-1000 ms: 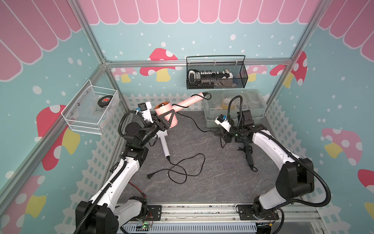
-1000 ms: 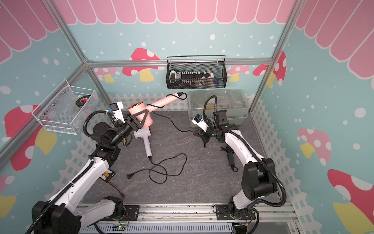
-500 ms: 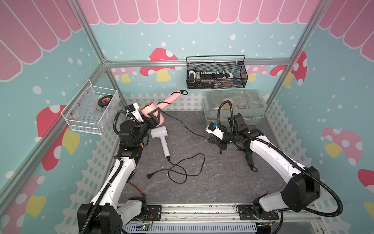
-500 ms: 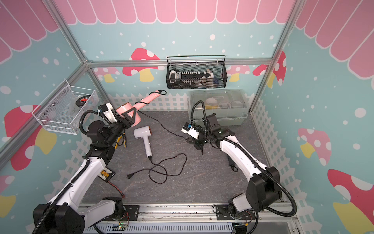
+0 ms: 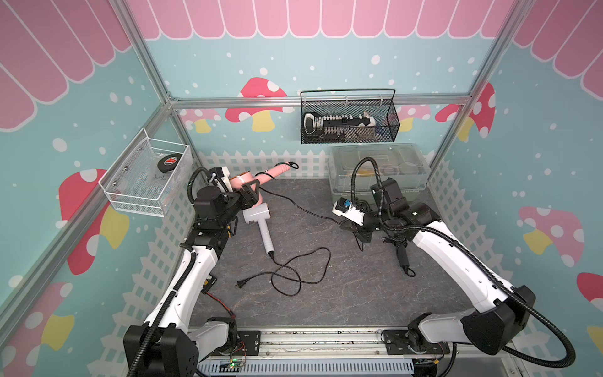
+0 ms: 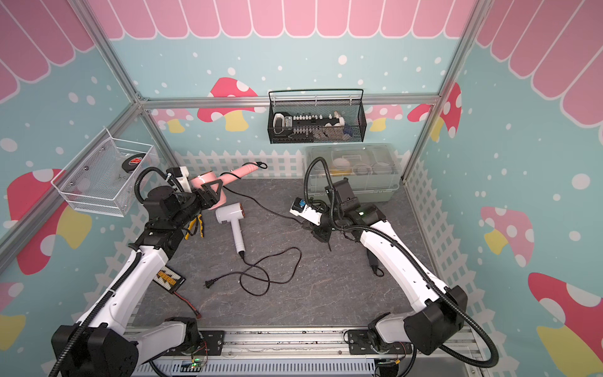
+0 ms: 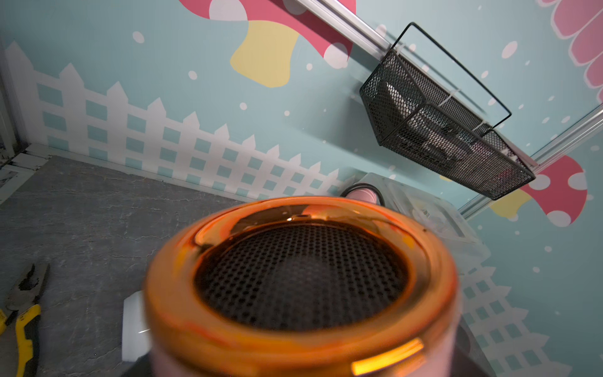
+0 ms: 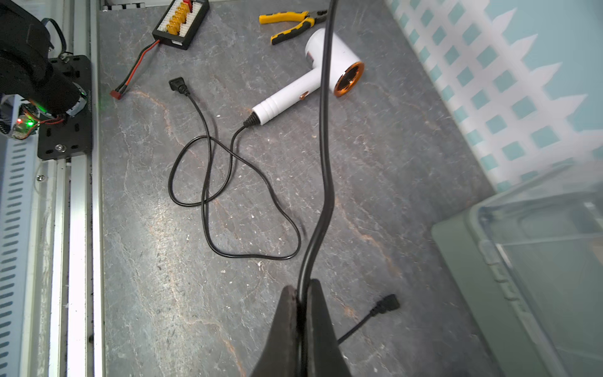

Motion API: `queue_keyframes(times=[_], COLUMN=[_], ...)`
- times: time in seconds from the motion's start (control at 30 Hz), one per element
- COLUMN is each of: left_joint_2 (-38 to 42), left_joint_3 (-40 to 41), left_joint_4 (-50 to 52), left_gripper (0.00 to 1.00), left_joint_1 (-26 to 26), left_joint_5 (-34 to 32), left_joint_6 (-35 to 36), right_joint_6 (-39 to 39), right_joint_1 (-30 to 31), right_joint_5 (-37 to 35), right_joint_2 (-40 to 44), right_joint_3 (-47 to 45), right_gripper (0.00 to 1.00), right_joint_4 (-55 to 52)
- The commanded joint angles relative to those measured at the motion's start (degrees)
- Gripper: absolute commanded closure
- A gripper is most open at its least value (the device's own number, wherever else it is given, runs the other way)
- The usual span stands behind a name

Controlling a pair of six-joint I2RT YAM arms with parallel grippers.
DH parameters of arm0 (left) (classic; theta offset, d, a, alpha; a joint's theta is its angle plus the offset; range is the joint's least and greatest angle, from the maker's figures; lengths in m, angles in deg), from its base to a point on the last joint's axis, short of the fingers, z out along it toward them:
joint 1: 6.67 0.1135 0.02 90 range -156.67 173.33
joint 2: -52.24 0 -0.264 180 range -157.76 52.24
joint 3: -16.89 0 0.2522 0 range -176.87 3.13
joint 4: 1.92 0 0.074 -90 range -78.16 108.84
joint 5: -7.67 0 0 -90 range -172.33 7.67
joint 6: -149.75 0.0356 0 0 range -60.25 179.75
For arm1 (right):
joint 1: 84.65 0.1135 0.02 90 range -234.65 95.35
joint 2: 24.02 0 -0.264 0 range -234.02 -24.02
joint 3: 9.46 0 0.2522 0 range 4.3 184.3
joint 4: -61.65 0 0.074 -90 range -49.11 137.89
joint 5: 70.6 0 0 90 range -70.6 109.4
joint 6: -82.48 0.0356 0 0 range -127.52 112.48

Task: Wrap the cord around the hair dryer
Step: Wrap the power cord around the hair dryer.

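Note:
A pink hair dryer (image 5: 242, 181) (image 6: 203, 181) with a copper rim is held off the table at the back left, and my left gripper (image 5: 252, 193) (image 6: 211, 192) is shut on its barrel. Its handle (image 5: 278, 169) points toward the back wall. The left wrist view is filled by the dryer's copper rim and black mesh (image 7: 300, 277), which hide the jaws. Its black cord (image 5: 293, 205) (image 6: 261, 205) (image 8: 323, 130) runs right to my right gripper (image 5: 357, 230) (image 6: 321, 233) (image 8: 301, 290), which is shut on it well above the table. The cord's plug (image 8: 388, 302) hangs below that gripper.
A white hair dryer (image 5: 257, 217) (image 8: 326, 65) lies mid-table with its own looped cord (image 5: 293, 267) (image 8: 228, 196). Yellow pliers (image 6: 195, 225) and a battery board (image 6: 168, 279) lie at the left. A clear bin (image 5: 378, 166) stands back right, a black rod-shaped tool (image 5: 403, 254) in front of it.
The left arm has carried the pink dryer to the left, its handle swinging that way too. The right gripper has moved up and toward me with the cord in it.

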State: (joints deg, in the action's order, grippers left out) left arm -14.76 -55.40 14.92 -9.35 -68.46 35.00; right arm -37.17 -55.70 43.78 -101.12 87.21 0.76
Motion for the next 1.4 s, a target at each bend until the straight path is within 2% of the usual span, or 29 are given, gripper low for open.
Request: queue_keyframes(times=[0.0,0.1,0.37,0.47,0.63,0.8,0.87,1.0,1.17,1.37], left_joint_2=[-1.02,-2.85,-4.4,-4.62,-5.24,-7.14,-7.72,-6.84,-4.32,-2.52], left_joint_3=[-5.06,-7.51,-8.98,-9.27,-9.36,-12.04,-13.23,-12.35,-9.54,-4.51], left_joint_4=[7.69,13.89,20.81,23.02,23.47,23.78,23.26,16.37,5.25,-16.86], left_gripper=[1.0,1.0,1.0,1.0,1.0,1.0,1.0,1.0,1.0,1.0], left_joint_1=[-2.59,-6.76,-16.27,-20.02,-24.93,-28.49,-29.78,-30.37,-28.56,-23.43], left_joint_5=[-1.05,-1.74,7.17,13.02,26.87,36.2,38.05,38.9,38.14,36.98], left_joint_6=[6.55,10.88,16.4,18.68,20.36,20.62,20.54,17.24,11.07,-3.35], right_joint_6=[-4.42,-6.93,-13.6,-15.63,-17.17,-16.92,-16.33,-14.34,-10.78,-6.26], right_joint_1=[0.14,0.09,0.14,-0.23,-2.05,-4.81,-6.04,-8.65,-12.29,-14.21], right_joint_5=[-4.25,-7.09,-12.45,-13.66,-12.12,-8.0,-5.72,-0.63,7.61,15.76], right_joint_2=[2.75,2.29,-4.32,-7.16,-11.96,-15.82,-17.13,-18.92,-19.28,-20.32], right_joint_3=[6.43,12.33,25.19,28.64,33.52,35.46,35.39,32.85,26.46,19.54], right_gripper=[1.0,1.0,1.0,1.0,1.0,1.0,1.0,1.0,1.0,1.0], right_joint_4=[-6.68,-8.28,-10.78,-10.79,-10.79,-10.62,-10.61,-9.34,-5.24,-0.4])
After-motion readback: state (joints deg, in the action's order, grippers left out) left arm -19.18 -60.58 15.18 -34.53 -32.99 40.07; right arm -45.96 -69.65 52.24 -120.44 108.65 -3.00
